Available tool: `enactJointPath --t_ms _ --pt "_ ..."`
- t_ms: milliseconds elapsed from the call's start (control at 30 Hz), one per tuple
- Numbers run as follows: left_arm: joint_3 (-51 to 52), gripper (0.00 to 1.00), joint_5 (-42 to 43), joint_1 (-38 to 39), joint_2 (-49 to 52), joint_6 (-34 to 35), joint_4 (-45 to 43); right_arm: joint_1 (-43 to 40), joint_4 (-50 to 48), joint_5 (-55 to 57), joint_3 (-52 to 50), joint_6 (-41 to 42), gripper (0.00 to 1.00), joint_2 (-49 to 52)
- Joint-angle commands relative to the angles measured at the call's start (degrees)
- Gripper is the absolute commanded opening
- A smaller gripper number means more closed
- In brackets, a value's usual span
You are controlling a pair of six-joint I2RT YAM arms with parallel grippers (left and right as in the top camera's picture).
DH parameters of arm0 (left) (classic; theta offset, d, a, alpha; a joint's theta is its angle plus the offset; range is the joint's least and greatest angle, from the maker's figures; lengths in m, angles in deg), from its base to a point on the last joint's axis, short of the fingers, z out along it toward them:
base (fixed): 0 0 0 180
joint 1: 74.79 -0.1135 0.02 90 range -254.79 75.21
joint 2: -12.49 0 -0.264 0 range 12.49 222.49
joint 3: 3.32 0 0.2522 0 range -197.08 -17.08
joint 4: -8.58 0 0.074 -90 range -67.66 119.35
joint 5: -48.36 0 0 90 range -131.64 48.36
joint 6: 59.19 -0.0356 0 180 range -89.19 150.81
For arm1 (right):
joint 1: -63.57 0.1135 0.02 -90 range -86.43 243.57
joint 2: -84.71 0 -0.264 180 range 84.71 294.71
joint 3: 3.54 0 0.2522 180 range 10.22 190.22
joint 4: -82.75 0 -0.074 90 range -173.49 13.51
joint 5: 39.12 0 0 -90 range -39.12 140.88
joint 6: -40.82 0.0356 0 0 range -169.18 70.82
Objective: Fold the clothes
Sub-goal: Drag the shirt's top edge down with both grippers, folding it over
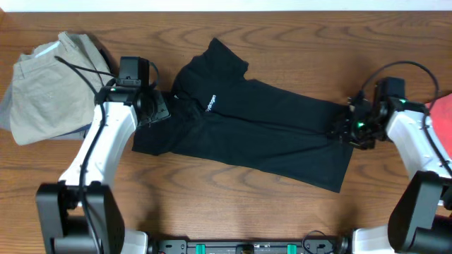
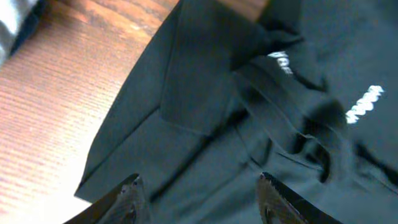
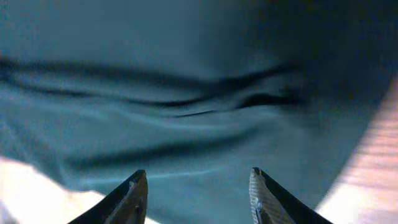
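Observation:
The clothes, a black T-shirt (image 1: 247,123) with small white prints, lie folded lengthwise across the middle of the table. My left gripper (image 1: 157,109) hovers at the shirt's left end by the sleeve, and the left wrist view shows its jaws open (image 2: 199,183) over black fabric (image 2: 205,93) with nothing between them. At the shirt's right edge my right gripper (image 1: 340,128) is open too. Its fingertips (image 3: 196,177) stand apart above wrinkled fabric (image 3: 186,93), holding nothing.
Khaki-beige trousers (image 1: 49,85) are piled at the far left, close behind the left arm. A red-pink cloth (image 1: 441,113) shows at the right edge. Bare wooden table (image 1: 212,204) lies in front of the shirt.

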Motion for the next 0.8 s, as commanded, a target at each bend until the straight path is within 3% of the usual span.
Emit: enactJointPath --t_ms 0,300,567,767 --pt "0.85 0.6 -2.16 0.02 5.44 -0.94 0.0 3.63 -0.02 -2.08 -1.33 -2.58 0.52 0.37" --pt "1.09 0.6 -0.5 0.02 13.94 -0.87 1.73 6.69 -7.04 0.52 -9.33 -0.24 0.52 3.34" --pt "6.43 0.61 6.71 0.02 14.25 0.15 3.61 4.81 -14.51 15.65 -16.28 5.73 0.63 3.43" --pt "12.57 0.61 11.39 0.02 14.25 0.44 3.76 -0.5 -20.55 28.57 -16.09 6.03 0.61 3.43"
